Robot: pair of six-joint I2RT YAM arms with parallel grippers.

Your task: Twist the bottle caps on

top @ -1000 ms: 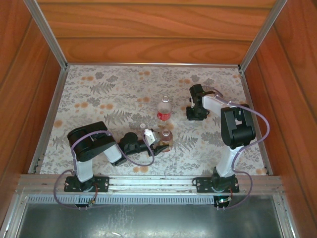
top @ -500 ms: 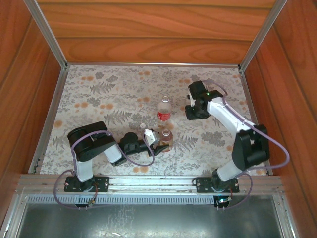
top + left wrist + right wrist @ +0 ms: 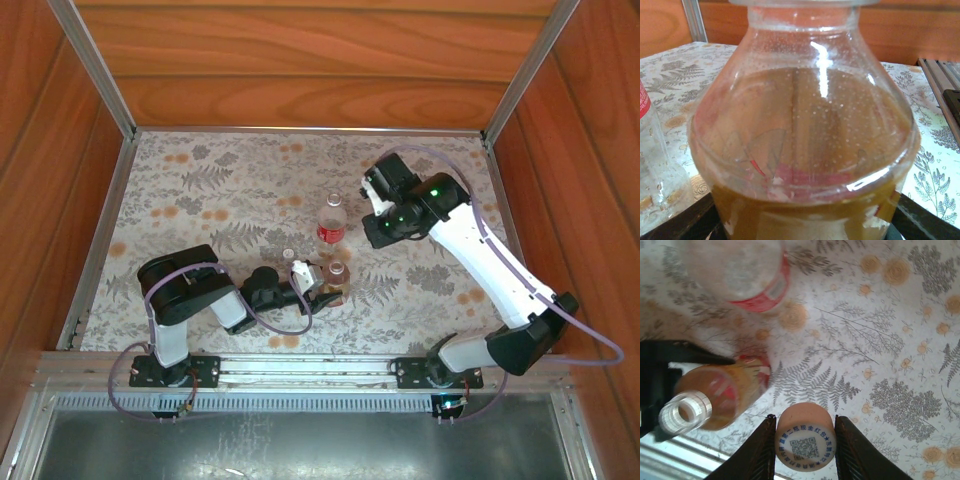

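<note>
Floral table [image 3: 200, 190] — two bottles [image 3: 331, 222] (amber, clear), two caps [image 3: 805, 437].

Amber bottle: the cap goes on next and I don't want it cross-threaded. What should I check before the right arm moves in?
1. Cap gripped squarely in the right gripper: ok.
2. Amber bottle clamped by the left gripper: ok.
3. Neck open, nothing on it: ok.
4. Cap centred over the neck: not ok, it sits off to one side.
5. Cap's threaded side facing down: ok.
6. Red-label bottle out of the arm's way: cannot tell, it stands close by.
</note>
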